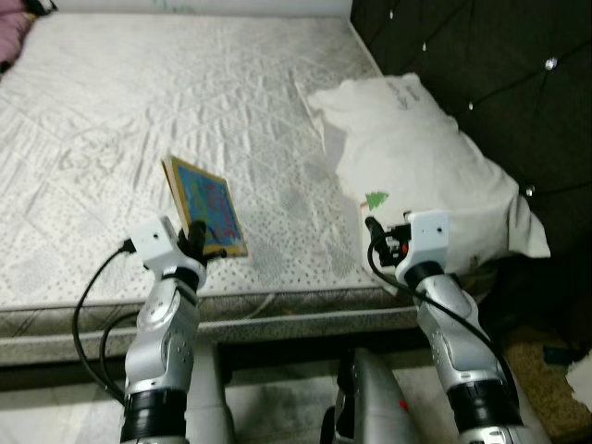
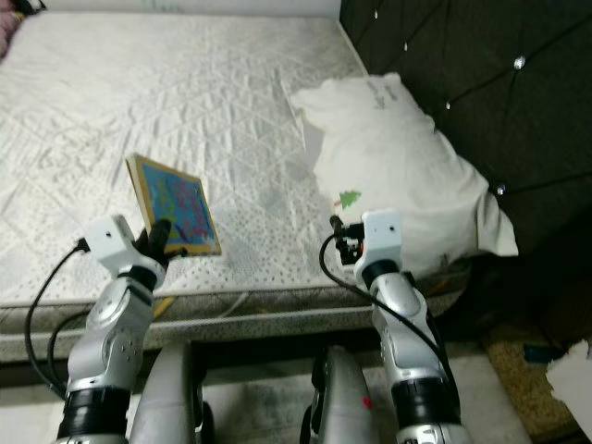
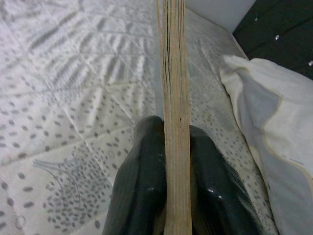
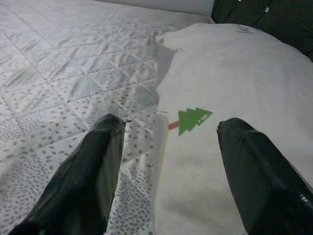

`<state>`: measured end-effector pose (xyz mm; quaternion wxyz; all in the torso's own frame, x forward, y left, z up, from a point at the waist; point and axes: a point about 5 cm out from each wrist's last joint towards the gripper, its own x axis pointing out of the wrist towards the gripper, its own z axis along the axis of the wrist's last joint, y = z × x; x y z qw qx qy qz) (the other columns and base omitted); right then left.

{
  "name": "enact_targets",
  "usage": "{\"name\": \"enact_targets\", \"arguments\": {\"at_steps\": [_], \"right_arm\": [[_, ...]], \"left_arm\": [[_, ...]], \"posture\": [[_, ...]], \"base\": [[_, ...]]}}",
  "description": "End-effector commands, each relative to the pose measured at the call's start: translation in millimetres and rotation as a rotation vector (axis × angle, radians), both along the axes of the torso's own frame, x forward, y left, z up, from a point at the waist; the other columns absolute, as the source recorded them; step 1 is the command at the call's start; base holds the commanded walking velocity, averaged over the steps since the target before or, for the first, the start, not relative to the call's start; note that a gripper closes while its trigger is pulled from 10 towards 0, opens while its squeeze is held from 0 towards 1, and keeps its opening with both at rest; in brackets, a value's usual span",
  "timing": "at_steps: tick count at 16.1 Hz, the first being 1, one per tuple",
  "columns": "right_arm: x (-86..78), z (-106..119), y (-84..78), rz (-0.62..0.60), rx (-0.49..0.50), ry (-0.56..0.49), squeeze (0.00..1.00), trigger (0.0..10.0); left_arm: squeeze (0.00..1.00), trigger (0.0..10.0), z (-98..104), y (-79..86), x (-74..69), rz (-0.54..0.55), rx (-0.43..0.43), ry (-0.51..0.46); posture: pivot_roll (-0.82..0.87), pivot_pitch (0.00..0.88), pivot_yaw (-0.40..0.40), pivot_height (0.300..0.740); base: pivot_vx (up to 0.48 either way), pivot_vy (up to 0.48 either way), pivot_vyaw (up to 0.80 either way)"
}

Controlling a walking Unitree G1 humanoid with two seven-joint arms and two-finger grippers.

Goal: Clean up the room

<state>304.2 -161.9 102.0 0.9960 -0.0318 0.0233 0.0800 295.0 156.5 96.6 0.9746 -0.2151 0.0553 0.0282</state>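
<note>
Mattress [image 1: 139, 111] carries one pillow [image 1: 416, 157]; left gripper [image 1: 196, 242] jaws clamp one book [image 1: 205, 205], right gripper [image 4: 168, 166] jaws spread.

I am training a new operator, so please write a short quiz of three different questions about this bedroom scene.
1. True or false: the left gripper is shut on the book.
2. The pillow lies on which side of the mattress? A) the robot's left B) the robot's right C) the middle
3. Fill in: the right gripper is ____, with its fingers either side of a green tree print on the pillow.

Key
1. True; the wrist view shows both fingers pressed on the book's edge.
2. B, next to the dark headboard.
3. open
</note>
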Motion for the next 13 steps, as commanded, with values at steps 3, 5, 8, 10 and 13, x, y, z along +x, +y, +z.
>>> {"name": "enact_targets", "arguments": {"at_steps": [3,5,8,10,13], "right_arm": [[1.1,1,-3.4,-0.006,-0.008,-0.006,0.00,10.0],[1.1,1,-4.8,-0.008,-0.012,-0.008,0.00,10.0],[0.5,4,-6.6,-0.013,-0.025,-0.021,0.00,10.0],[-3.1,12,-13.5,-0.020,-0.052,-0.045,0.00,10.0],[-17.7,22,-31.4,-0.036,-0.108,-0.060,0.00,10.0]], "left_arm": [[0.00,10.0,13,-3.5,12.6,-0.032,-0.039,-0.062],[0.00,10.0,17,-3.0,16.9,-0.037,-0.052,-0.091],[0.00,10.0,16,-9.5,26.2,-0.083,-0.158,-0.086],[0.00,10.0,6,-14.8,37.0,-0.106,-0.261,-0.013],[0.00,10.0,-5,-22.8,48.6,-0.146,-0.281,0.068]], "posture": [[-0.02,0.061,-0.046,0.567],[-0.02,0.061,-0.047,0.567],[-0.04,0.059,-0.049,0.567],[-0.08,0.063,-0.055,0.567],[-0.12,0.078,-0.068,0.567]], "base": [[0.000,0.000,0.00],[0.000,0.000,0.00],[0.000,0.000,0.00],[0.000,0.000,0.00],[0.000,0.000,0.00]]}}
